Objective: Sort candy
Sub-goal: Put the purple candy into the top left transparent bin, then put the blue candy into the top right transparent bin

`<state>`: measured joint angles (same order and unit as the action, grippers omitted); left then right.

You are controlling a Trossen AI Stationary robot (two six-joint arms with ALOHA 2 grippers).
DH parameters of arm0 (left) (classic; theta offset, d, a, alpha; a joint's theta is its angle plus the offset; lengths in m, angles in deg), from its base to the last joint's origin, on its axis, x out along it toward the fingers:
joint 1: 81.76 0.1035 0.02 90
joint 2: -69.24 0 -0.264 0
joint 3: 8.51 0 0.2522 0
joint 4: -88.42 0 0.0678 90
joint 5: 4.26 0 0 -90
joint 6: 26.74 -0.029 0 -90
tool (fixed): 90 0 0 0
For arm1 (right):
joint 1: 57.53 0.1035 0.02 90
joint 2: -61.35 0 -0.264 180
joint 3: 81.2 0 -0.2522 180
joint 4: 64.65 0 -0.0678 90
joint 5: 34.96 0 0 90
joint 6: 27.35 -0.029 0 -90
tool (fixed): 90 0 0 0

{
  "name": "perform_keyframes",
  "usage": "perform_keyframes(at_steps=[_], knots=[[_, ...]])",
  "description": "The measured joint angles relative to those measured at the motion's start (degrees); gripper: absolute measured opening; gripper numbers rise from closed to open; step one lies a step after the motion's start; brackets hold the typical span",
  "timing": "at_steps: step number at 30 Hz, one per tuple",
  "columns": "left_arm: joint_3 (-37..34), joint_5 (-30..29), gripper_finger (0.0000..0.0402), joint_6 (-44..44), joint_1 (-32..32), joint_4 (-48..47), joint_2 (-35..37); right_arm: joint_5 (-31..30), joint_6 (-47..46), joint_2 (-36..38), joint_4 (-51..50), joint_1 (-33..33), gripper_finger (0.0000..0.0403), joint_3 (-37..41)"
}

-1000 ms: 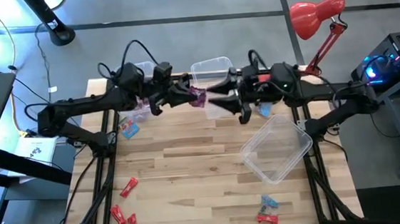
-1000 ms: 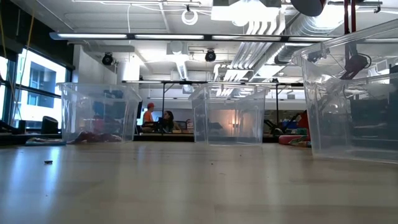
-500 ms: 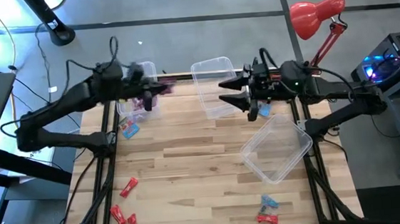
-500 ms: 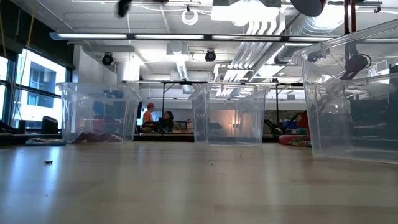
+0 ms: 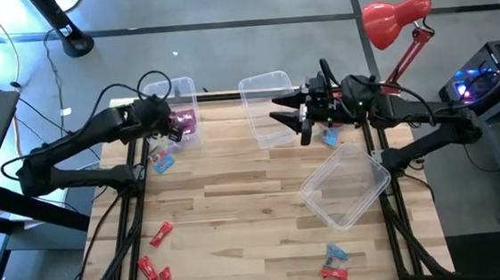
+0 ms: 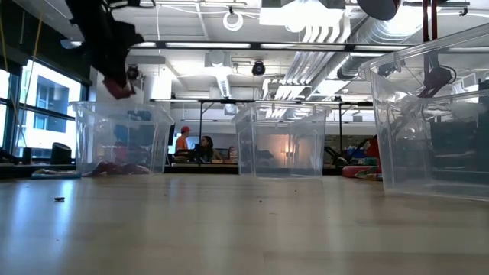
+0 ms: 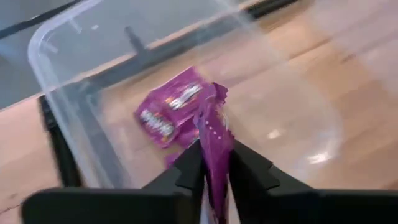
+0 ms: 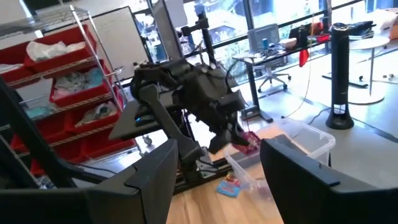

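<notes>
Over the far-left clear bin (image 5: 182, 105), the left gripper (image 7: 214, 167) hangs with a purple-magenta packet (image 7: 214, 134) pinched between its jaws — the packet stands upright in the narrow gap between the two dark fingers (image 7: 188, 167), its crinkled top edge rising well past their tips. Below it, on the floor of that same bin, lie more purple packets (image 7: 166, 113), flat and overlapping. In the low view the gripper shows above the left bin's rim with the packet (image 6: 118, 88) as a dark reddish scrap at its tip, clear of the bin wall.

At the far edge of the bench (image 5: 254, 193), the right gripper (image 5: 277, 118) reaches toward the middle bin (image 5: 265, 99), its jaws spread wide and holding nothing. Its wrist camera looks between the two parted fingers (image 8: 149, 180) across at the left arm and its bin.

Other candy lies scattered — a blue packet (image 5: 162, 163) just beside the left bin, another blue one (image 5: 329, 137) near the right gripper, red twisted sweets (image 5: 154, 255) at the near-left corner, and a small cluster of blue and red pieces (image 5: 335, 263) at the near edge toward the right. A third clear bin (image 5: 345, 184) sits tilted on the right half of the bench. A red desk lamp (image 5: 394, 21) stands beyond the far-right corner.
</notes>
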<state>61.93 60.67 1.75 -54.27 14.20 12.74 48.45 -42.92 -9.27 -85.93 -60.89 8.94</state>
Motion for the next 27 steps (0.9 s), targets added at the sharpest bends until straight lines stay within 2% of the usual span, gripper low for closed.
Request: perform_keyframes(at_steps=[8, 13, 16, 21, 23, 27], knots=[[4.99, 2.28, 0.0165, -4.50, 3.67, -0.12, -1.35, 0.02, -1.08, 0.01, -0.01, -0.02, 0.0225, 0.00], [9.69, 2.33, 0.0210, -6.57, 3.64, -2.85, -1.32, 0.02, -1.10, 0.01, -0.01, -0.02, 0.0225, 0.00], [11.33, 5.48, 0.0224, -4.53, 3.44, -6.76, -1.26, 0.04, -1.10, 0.01, -0.03, -0.01, 0.0225, 0.00], [11.52, 19.24, 0.0227, 0.41, -0.39, -8.60, 0.70, 0.09, -1.10, 0.01, -0.03, 0.00, 0.0225, 0.00], [11.52, 20.25, 0.0227, 2.16, -3.94, -8.62, 1.79, 0.09, -1.10, 0.01, -0.01, 0.00, 0.0225, 0.00], [11.54, 18.39, 0.0227, 7.52, -12.11, -8.62, 3.67, 0.11, -1.10, 0.01, -0.10, 0.00, 0.0225, 0.00]])
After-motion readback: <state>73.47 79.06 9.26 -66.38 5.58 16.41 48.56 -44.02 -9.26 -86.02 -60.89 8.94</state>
